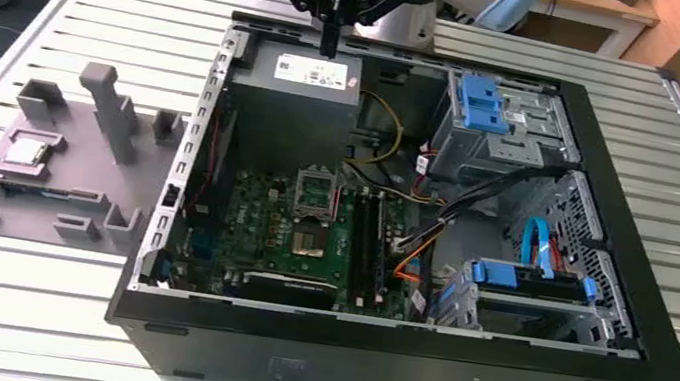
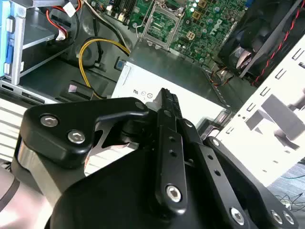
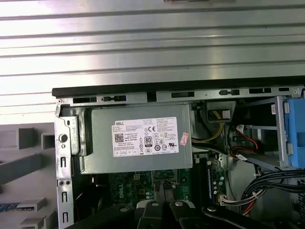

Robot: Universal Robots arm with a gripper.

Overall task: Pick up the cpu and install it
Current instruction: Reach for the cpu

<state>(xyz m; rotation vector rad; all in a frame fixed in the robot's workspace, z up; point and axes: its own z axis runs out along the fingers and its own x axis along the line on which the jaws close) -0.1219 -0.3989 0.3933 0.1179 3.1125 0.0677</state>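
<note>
Exterior view, left to right. Item one: grey holder (image 1: 58,184), at the exterior view's left, mid-height. The cpu (image 1: 34,147) appears to lie flat in a recess of it; you cannot tell its orientation. Item two: gripper (image 1: 330,42), top centre, above the power supply (image 1: 285,106) at the far edge of the PC case (image 1: 422,365); jaws together, nothing held. For you, the cpu lies down-left of the gripper, well apart. Item three: motherboard socket (image 1: 317,189), frame centre; contacts hard to make out.

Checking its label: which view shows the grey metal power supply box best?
The first wrist view: the grey metal power supply box faces the camera, label unobstructed. The exterior view shows it small, below the black end effector; the second wrist view, partly behind it.
</note>
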